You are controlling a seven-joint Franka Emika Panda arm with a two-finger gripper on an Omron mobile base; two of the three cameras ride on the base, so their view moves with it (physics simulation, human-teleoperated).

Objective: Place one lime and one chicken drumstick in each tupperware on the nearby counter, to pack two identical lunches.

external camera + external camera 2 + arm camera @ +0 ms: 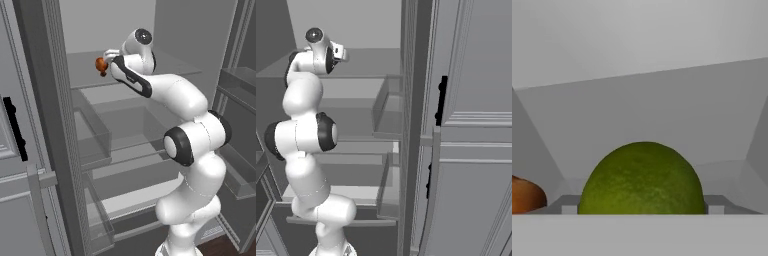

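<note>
A green lime (642, 175) sits close in front of the hand view, on a grey fridge shelf (662, 120). My gripper (642, 202) is open, with one grey fingertip (570, 204) on each side of the lime, near its flanks. An orange-brown chicken drumstick (524, 196) lies just left of the lime on the same shelf. In the left base view the drumstick (101, 65) shows beside the gripper (107, 55), which reaches into the upper shelf. The right base view has the gripper (340, 51) at the top left. The tupperware and the counter are out of view.
The fridge stands open, with grey shelves (130, 145) and clear drawers (95, 140) below the arm. Its door bins (240, 85) hang at the right. A grey cabinet front with a black handle (14, 127) borders the left.
</note>
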